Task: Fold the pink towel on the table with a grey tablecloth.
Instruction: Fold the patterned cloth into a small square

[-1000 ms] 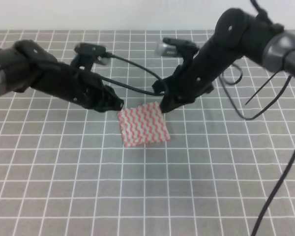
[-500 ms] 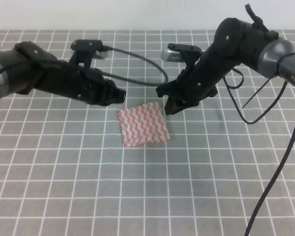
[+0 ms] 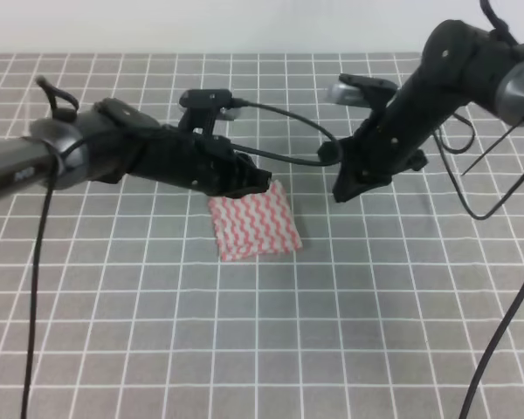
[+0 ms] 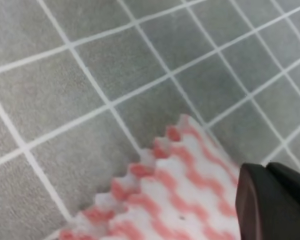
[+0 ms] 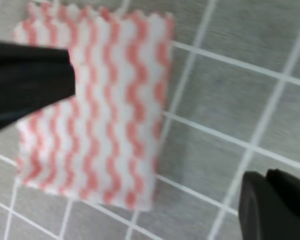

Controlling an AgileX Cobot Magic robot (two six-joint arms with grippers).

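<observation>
The left gripper (image 3: pixel 260 181) hangs over the far edge of the pink towel (image 3: pixel 253 221), holding nothing as far as I can see; whether its jaws are parted or closed I cannot tell. The right gripper (image 3: pixel 341 194) hovers beside the towel, apart from it, its opening also unclear. The towel lies flat, a small rectangle on the grey tablecloth (image 3: pixel 262 349), apparently folded already. Any further fold calls for pinching an edge. No readable writing appears.
</observation>
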